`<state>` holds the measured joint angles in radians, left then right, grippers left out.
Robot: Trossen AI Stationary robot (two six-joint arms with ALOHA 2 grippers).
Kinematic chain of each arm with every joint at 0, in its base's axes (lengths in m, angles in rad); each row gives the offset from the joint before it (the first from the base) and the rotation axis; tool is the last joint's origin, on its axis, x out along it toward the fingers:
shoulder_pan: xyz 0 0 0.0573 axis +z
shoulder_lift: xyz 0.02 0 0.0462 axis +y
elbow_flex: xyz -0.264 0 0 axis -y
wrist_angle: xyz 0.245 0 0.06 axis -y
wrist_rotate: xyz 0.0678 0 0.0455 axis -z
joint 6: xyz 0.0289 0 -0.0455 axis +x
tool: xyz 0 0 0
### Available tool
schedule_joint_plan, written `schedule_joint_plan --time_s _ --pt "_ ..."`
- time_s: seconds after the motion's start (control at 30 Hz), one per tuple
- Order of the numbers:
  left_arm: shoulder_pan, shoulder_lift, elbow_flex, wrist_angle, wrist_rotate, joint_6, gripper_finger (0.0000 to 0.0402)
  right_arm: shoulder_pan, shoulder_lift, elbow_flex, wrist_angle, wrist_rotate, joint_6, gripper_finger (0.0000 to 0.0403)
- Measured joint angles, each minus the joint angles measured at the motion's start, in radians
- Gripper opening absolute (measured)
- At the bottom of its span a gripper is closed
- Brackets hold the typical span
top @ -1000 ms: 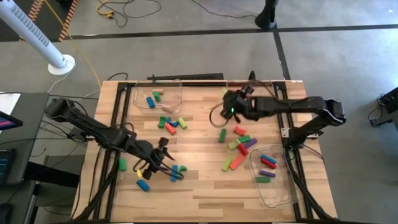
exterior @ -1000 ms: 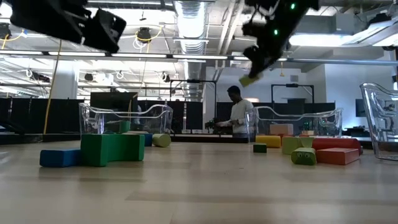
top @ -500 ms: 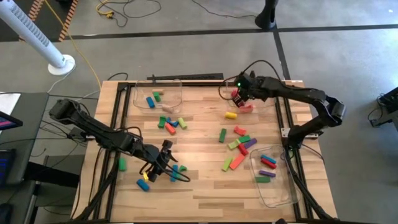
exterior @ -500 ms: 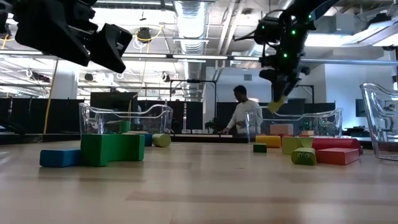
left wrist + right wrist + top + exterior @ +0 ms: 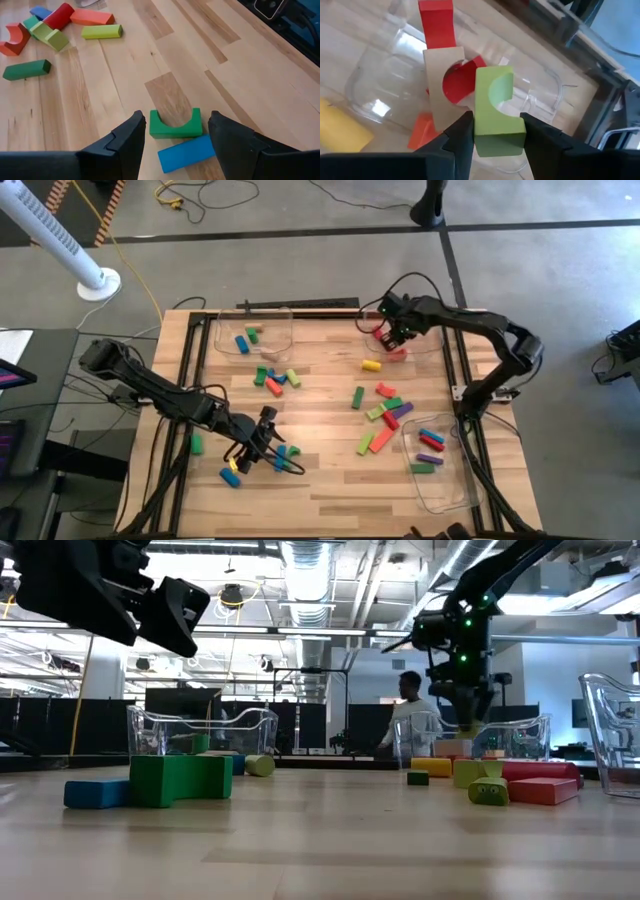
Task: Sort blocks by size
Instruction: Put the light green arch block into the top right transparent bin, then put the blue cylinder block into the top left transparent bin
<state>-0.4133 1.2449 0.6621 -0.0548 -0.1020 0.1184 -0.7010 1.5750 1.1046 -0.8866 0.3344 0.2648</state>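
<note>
While the right gripper (image 5: 393, 338) hangs over the clear tray (image 5: 425, 330) at the far right of the table, its fingers (image 5: 457, 137) stand on either side of a light green block with a curved notch (image 5: 495, 107) — the right wrist view shows the piece between them, but whether the fingers press it or have just let go I cannot tell. Below it in that tray lie a tan notched block (image 5: 442, 85), a red bar (image 5: 437, 22) and an orange piece (image 5: 422, 135); a yellow cylinder (image 5: 371, 365) rests on the wood just outside the tray.

The left gripper (image 5: 262, 442) is well above the near left part of the table, its fingers (image 5: 122, 145) spread apart and holding nothing. Between them, on the wood, sit a green notched block (image 5: 175, 125) and a blue bar (image 5: 187, 152) touching it.

Other blocks are scattered across the table: a cluster of green, red and blue pieces (image 5: 272, 376) in the middle left, another group of red, green and purple ones (image 5: 385, 408) toward the right. A second tray (image 5: 255, 330) at the far left holds a blue and a green piece, and a third tray (image 5: 440, 480) at the near right holds longer bars — blue, red, purple, green.

In the low view a person (image 5: 412, 720) stands in the room beyond the table.
</note>
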Motion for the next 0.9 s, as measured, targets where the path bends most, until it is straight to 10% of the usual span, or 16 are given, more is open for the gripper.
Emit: schedule_joint_plan --time_s 0.9 --pt "0.000 0.000 0.000 -0.035 0.000 -0.029 0.0208 0.177 -0.233 0.000 0.088 0.008 0.003 0.0235"
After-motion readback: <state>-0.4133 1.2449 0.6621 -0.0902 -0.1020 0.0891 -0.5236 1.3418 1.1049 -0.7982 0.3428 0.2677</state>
